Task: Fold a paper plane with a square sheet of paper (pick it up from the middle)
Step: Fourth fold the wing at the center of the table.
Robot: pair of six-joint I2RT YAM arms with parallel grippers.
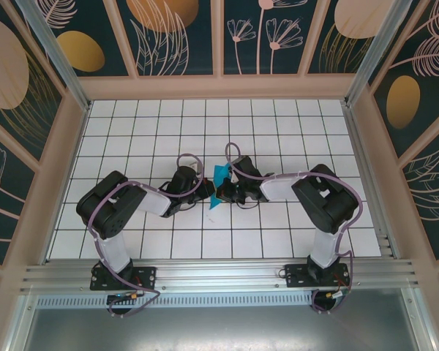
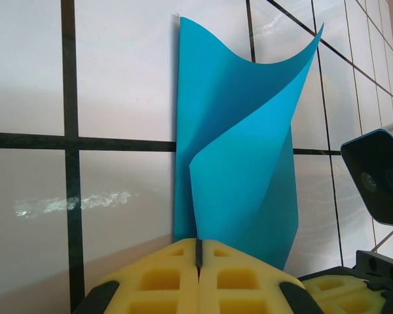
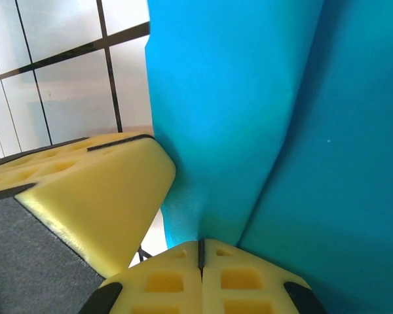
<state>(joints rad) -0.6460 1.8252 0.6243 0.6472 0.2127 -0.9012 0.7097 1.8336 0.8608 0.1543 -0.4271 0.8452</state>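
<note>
The square sheet of paper (image 1: 220, 176) is at the middle of the tiled bench (image 1: 132, 131) in the top view. It stands up between the two arms rather than lying flat. The left end effector (image 1: 202, 192) reaches it from the 9 o'clock side and the right end effector (image 1: 227, 191) from the 3 o'clock side. Neither arm is nearer, because both touch it.

In the left wrist view the two yellow fingers (image 2: 157, 281) are pressed together with no gap, and the cyan sheet comes out of the seam between them. I judge that this end effector is fully closed on the paper. From there the long axis of the sheet runs straight away from the fingertips toward 12 o'clock, and the upper corner curls over toward 1 o'clock. The paper is bent softly, not creased flat. The right wrist view shows the same thing: closed fingers, paper rising from their seam toward 12 o'clock, and the left fingers (image 3: 98, 190) just beside them at 9 o'clock.

The coming move turns, I think, on this closeness — the two pinches sit next to each other near the sheet's middle, so free parts of the sheet stick out both behind and in front of them. For a clean fold one arm probably must carry its part over along that long axis while the other holds — and such thin paper may twist or slip.
</note>
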